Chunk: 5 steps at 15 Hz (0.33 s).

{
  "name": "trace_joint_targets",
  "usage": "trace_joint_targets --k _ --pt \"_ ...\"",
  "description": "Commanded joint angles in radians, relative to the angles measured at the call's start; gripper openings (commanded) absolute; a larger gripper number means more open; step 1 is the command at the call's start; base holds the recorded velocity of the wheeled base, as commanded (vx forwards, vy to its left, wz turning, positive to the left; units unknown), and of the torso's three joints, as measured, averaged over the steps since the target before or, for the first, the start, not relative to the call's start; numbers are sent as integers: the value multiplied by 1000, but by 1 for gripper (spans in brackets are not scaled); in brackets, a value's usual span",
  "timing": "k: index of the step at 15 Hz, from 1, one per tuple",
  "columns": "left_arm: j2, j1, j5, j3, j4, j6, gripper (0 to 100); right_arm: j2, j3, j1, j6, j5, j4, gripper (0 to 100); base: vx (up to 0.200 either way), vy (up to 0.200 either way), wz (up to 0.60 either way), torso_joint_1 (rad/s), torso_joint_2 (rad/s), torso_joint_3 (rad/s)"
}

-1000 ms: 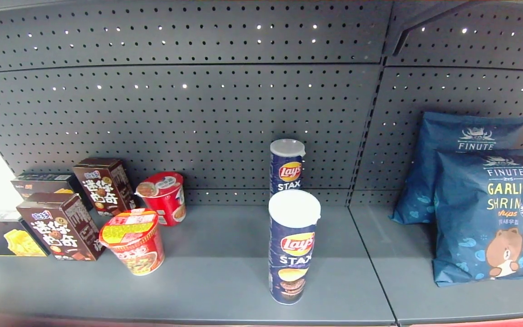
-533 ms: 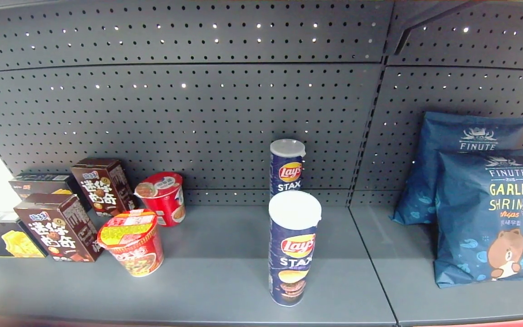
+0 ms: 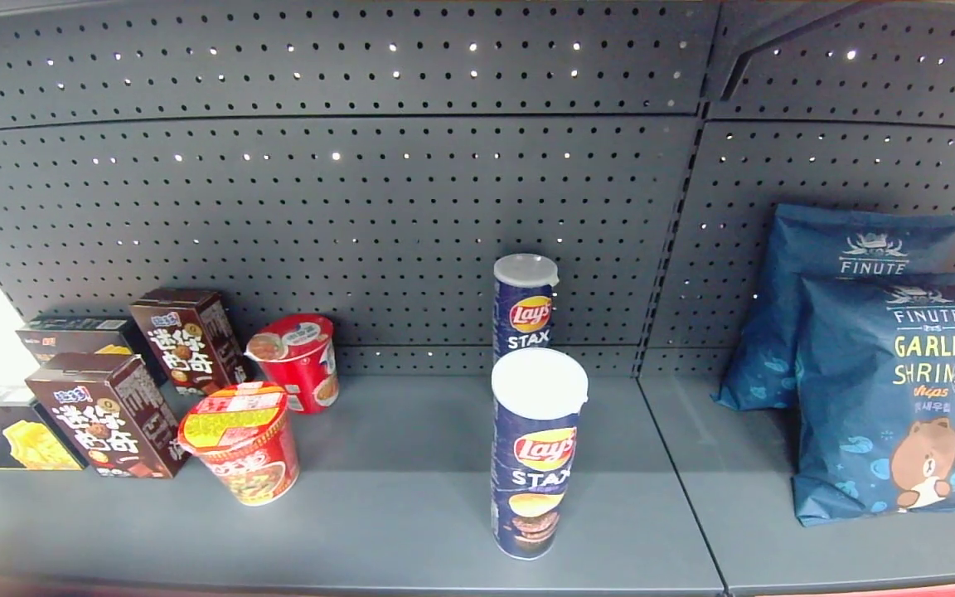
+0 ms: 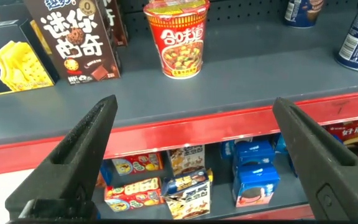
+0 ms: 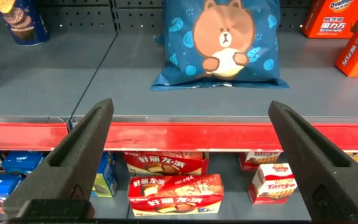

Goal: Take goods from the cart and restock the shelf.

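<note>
The left gripper (image 4: 194,104) hangs before the red front edge of the shelf (image 3: 395,514), jaws spread wide and empty; on the shelf, farthest left, sits a black box (image 3: 5,431); next stand two brown boxes (image 3: 104,414), one behind the other; then two red noodle cups (image 3: 241,439), the nearer just beside the front brown box; mid-shelf two chip cans (image 3: 535,452) stand upright, one behind the other; further right two blue snack bags (image 3: 888,398) lean, front overlapping rear; the right gripper (image 5: 191,107) faces the front bag, jaws wide, holding nothing.
</note>
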Motion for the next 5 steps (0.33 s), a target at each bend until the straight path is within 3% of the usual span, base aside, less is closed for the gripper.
trace_joint_targets --k 1,5 --pt "-1 0 0 0 0 0 100 1 0 0 0 1 0 100 0 0 0 0 0 0" --pt "-1 0 0 0 0 0 100 1 0 0 -2 1 1 100 0 0 0 0 0 0"
